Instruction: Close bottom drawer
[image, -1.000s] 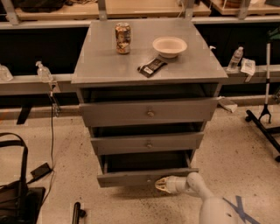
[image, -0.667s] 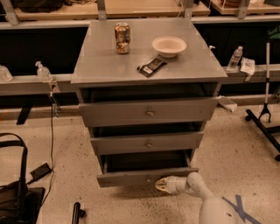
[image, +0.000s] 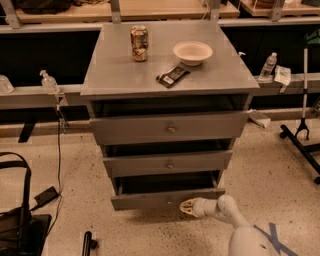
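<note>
Your pincer (image: 188, 206) sits low on the right, right at the front panel of the bottom drawer (image: 150, 199). It is shut, but you cannot tell whether it holds anything. That drawer stands pulled out, lowest of three, below the middle drawer (image: 167, 163) and top drawer (image: 170, 127), which are also partly out. On the grey worktop (image: 115, 75) you have a can (image: 139, 43), a pale bowl (image: 192, 52) and a dark wrapped bar (image: 173, 76) between them, nearer the front. The cabinet stands on a speckled floor (image: 270, 170). A black bag (image: 15, 220) lies at the left, a water bottle (image: 268, 65) rests on the ledge behind, and blue tape (image: 272, 237) marks the floor at the lower right.
</note>
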